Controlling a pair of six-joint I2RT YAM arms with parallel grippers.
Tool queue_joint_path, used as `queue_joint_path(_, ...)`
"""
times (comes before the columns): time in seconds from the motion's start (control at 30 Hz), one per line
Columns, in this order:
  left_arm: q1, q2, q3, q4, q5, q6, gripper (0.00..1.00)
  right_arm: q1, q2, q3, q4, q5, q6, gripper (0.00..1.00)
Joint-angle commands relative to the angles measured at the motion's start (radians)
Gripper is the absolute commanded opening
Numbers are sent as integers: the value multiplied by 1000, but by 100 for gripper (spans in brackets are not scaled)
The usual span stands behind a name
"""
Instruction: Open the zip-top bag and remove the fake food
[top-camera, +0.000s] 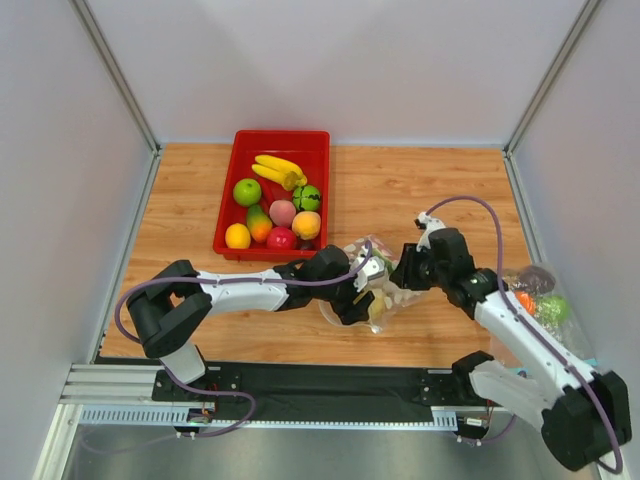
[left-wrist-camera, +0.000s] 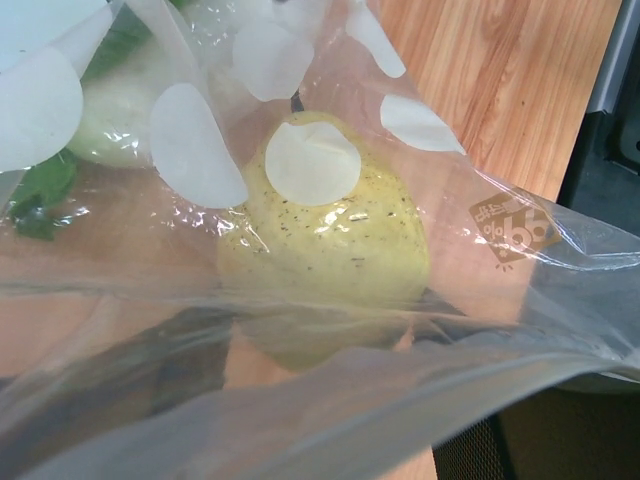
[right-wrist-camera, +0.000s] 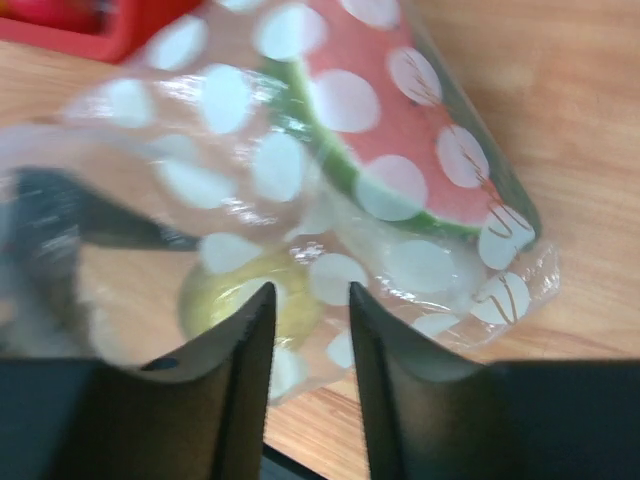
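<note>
Top external view: the zip-top bag (top-camera: 390, 300) is lying on the wooden table (top-camera: 440, 190), just in front of the red tray (top-camera: 285, 140) and between the two grippers.
Bag condition: the clear film, printed with white round dots, is sitting crumpled. Whether the zip is parted cannot be told.
Fake food (left-wrist-camera: 340, 270): some pieces are sitting inside the bag, others in the red tray and a second bag.
Left wrist view: a pale yellow, speckled pear-like fruit (left-wrist-camera: 320, 230) is filling the middle of the picture behind the film. A white vegetable (left-wrist-camera: 115, 120) with a green leafy part is lying up and to the left of it.
Right wrist view: a red-pink band edged in green is showing at the bag's far side. Whether it is print or a piece inside cannot be told.
Left gripper (top-camera: 362, 295): it is reaching in at the bag's left side. Film is covering its camera and its fingers are not showing clearly, but it is standing wide; whether it is holding cannot be told.
Right gripper (top-camera: 405, 272): it is meeting the bag's right side. Its two dark fingers (right-wrist-camera: 225, 390) are standing a narrow way apart, with dotted film showing beyond the gap.
Tray contents: bananas (top-camera: 280, 170), a green apple (top-camera: 247, 191) and other toy fruit are sitting in the tray.
Second bag: a plain clear bag (top-camera: 535, 295) with orange and green pieces is lying at the table's right edge beside the right arm, well apart from the dotted bag.
</note>
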Motion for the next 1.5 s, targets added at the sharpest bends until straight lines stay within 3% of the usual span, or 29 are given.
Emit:
queue_joint_path(0.0, 5, -16, 38, -31, -7, 17, 21, -4, -175, 40, -15, -98, -73, 39)
queue_joint_path(0.1, 9, -16, 67, -61, -10, 16, 21, 16, -331, 47, -23, -143, -66, 53)
queue_joint_path(0.3, 20, -8, 130, -118, 3, -15, 21, 100, -377, 57, -51, -206, -88, 61)
queue_joint_path(0.53, 34, 4, 182, -175, 12, -44, 21, 217, -361, 58, -44, -143, -97, 62)
queue_joint_path(0.93, 63, 3, 195, -206, 39, -61, 20, 408, -256, 70, -100, 127, -85, 59)
queue_joint_path(1.07, 63, -9, 192, -213, 47, -55, 20, 410, -212, 80, -123, 207, -80, 52)
queue_joint_path(1.17, 66, -20, 192, -215, 52, -50, 20, 410, -174, 78, -121, 233, -76, 35)
queue_joint_path(1.2, 66, -23, 192, -216, 55, -50, 21, 410, -169, 78, -121, 241, -76, 22)
queue_joint_path(1.3, 71, -31, 193, -221, 68, -53, 21, 412, -164, 81, -123, 259, -73, 5)
queue_joint_path(1.47, 78, -61, 196, -241, 93, -52, 21, 412, -154, 87, -141, 326, -63, 0)
